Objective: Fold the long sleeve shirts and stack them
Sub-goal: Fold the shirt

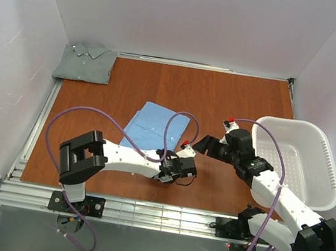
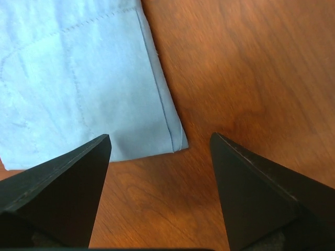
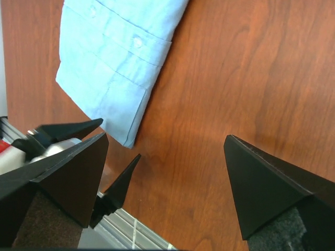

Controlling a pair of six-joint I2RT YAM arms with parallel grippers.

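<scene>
Blue shirt is folded flat mid-bench, grey-green shirt folded in the far left corner. Left arm stretches low to the right, jaws apart and empty just off the blue shirt's near corner. Right arm reaches left, jaws wide too, nothing held.

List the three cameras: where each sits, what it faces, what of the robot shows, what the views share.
Top: above and behind the arms, looking down on the table; shows left arm, right arm, blue shirt, grey-green shirt, basket.
Left wrist: on the left arm, looking down at the blue shirt's corner; left gripper shows, open.
Right wrist: on the right arm, looking down at the shirt's buttoned end; right gripper shows, open.
Shared: all three see the blue shirt and table.
</scene>
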